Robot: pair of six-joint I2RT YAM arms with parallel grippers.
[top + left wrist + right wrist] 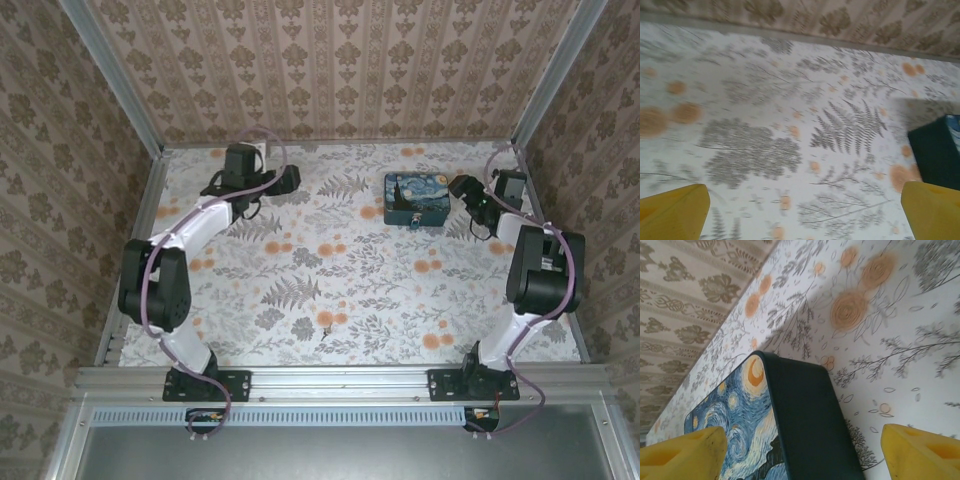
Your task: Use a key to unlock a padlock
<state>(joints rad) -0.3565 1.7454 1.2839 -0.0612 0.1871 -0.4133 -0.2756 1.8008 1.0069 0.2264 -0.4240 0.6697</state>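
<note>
The box (415, 198) lies on the right part of the surface (300, 290), near the back wall (340, 70). Seen from above, its long axis runs left to right, a little skewed, with the lid facing up and a dark side turned toward the arms. The lid bears a swirling night-sky painting in blue, with yellow stars and a crescent moon. The sides are plain dark teal and the corners are rounded.

The right fingers (922, 455) stand apart, just to the right of the box in the overhead view. In the right wrist view one yellow finger is over the painted lid and the other is over bare surface beside the dark side, clear of it, so nothing is gripped.

The left fingers (675, 212) are spread wide above the flowered surface at the far left, well apart from the box. One dark corner of the box (935, 155) shows at the right edge of the left wrist view.

A small dark speck (325, 330) lies near the middle of the near edge, too small to name
</note>
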